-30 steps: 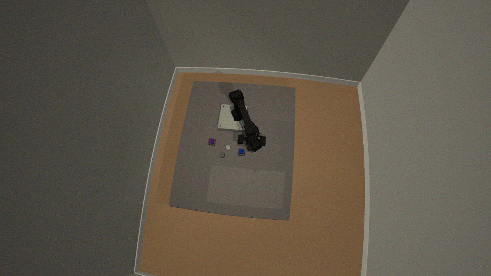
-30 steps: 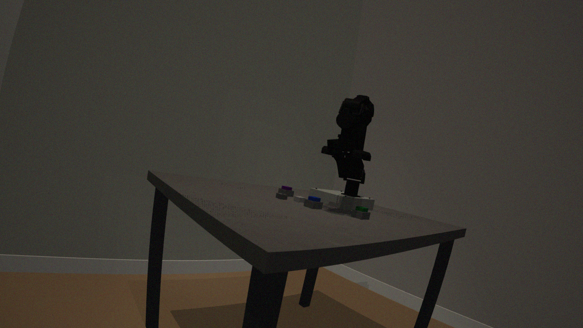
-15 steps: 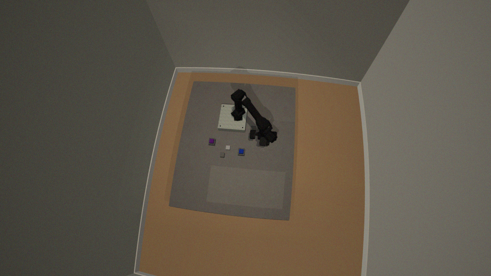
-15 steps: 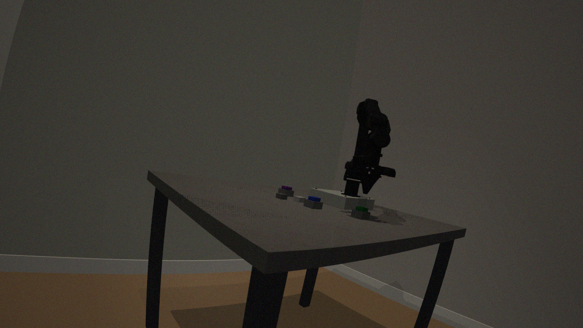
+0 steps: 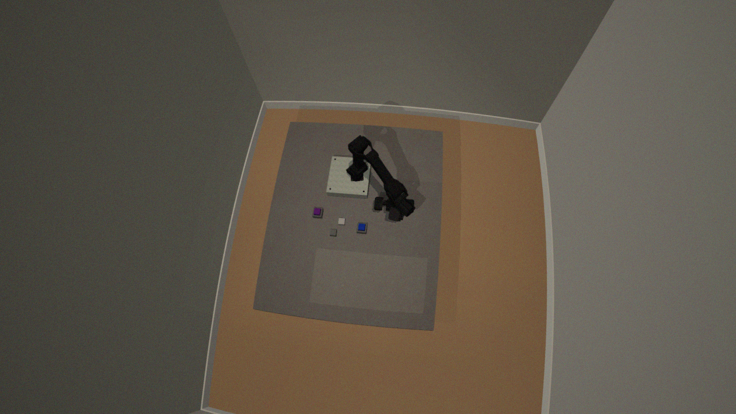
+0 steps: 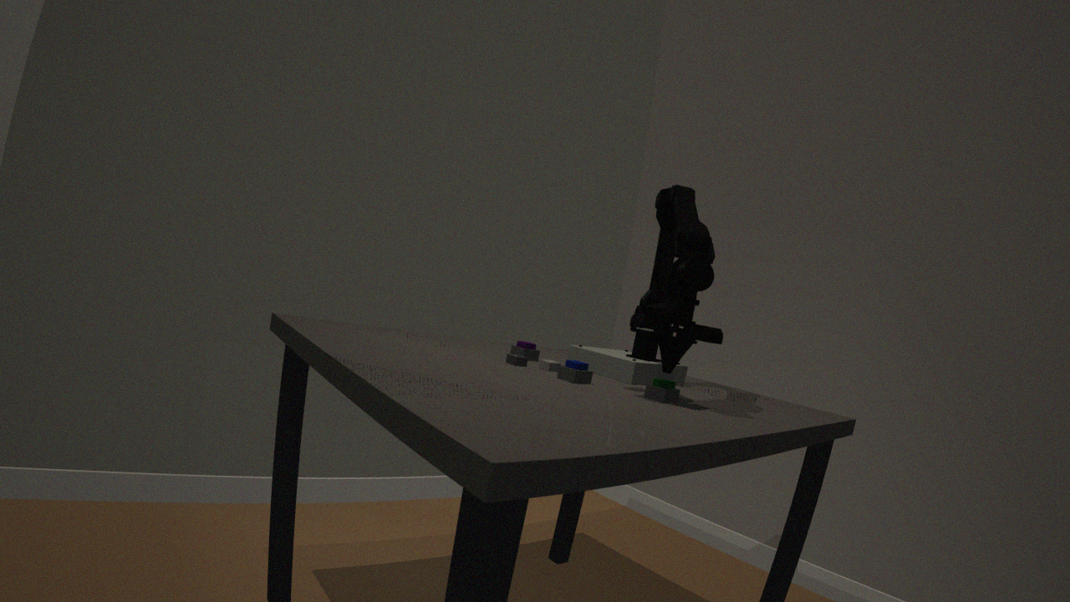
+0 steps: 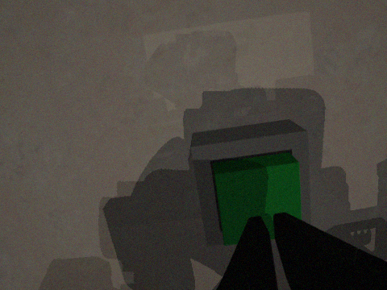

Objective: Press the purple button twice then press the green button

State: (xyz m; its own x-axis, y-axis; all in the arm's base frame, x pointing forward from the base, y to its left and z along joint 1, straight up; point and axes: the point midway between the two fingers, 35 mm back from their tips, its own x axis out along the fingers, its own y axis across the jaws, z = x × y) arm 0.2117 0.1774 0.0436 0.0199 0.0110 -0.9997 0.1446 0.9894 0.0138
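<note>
My gripper (image 6: 668, 369) (image 7: 267, 227) is shut and empty, pointing down just above the green button (image 6: 663, 384) (image 7: 258, 193). In the wrist view the fingertips overlap the near part of the green cap, which stands up out of its grey housing. In the exterior view a small gap shows between the tips and the cap. In the top view the arm hides the green button and the fingertips. The purple button (image 5: 317, 211) (image 6: 526, 344) is at the far side of the row, away from the gripper, with its cap up.
The blue button (image 5: 361, 226) (image 6: 576, 365) stands between the green and purple ones. A white block (image 5: 341, 221) (image 6: 549, 365) and a grey block (image 5: 333, 232) (image 6: 516, 359) lie between blue and purple. The pale arm base (image 5: 337, 177) (image 6: 606, 362) is behind the buttons.
</note>
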